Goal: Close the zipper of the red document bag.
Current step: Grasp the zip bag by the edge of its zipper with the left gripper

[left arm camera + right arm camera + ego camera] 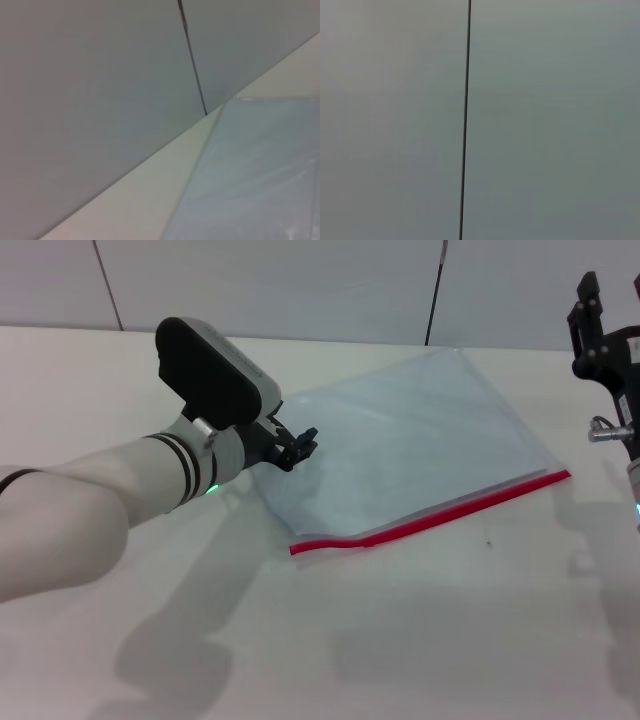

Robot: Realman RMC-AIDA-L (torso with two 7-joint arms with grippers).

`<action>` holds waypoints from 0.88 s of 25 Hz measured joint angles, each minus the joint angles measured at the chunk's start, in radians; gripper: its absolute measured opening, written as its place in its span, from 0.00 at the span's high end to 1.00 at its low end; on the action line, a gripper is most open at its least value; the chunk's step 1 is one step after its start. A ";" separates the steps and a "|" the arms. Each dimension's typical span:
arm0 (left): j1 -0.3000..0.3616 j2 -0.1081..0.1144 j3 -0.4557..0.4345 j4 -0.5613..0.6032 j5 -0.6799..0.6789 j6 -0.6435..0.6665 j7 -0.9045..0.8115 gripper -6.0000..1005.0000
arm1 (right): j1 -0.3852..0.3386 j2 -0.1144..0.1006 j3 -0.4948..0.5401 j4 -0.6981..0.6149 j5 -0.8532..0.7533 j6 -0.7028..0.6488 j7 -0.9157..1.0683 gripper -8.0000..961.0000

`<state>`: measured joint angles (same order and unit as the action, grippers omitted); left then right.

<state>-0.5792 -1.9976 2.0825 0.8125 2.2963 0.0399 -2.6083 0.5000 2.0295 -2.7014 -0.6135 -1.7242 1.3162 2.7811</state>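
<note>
Touching left claw (298, 447): red document bag (400, 440) (left edge)

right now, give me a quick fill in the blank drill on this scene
1. The zipper strip along the bag's near edge is coloured ____.
2. The red document bag lies flat on the white ____.
3. The left gripper is at the bag's ____ edge.
4. The right gripper is raised at the far ____ of the head view.

Missing: red; table; left; right
</note>
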 joint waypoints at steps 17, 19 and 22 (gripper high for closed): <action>-0.066 -0.024 0.011 -0.062 0.000 0.049 0.017 0.38 | 0.002 -0.002 -0.001 -0.013 0.000 0.000 0.000 0.43; -0.070 -0.024 0.011 -0.062 0.000 0.050 0.017 0.38 | 0.002 -0.002 -0.001 -0.014 0.000 0.000 0.000 0.43; -0.074 -0.024 0.011 -0.063 0.000 0.054 0.021 0.38 | 0.002 -0.002 -0.001 -0.015 0.000 0.001 0.000 0.43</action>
<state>-0.6531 -2.0219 2.0937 0.7490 2.2964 0.0940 -2.5877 0.5016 2.0279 -2.7028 -0.6282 -1.7242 1.3171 2.7810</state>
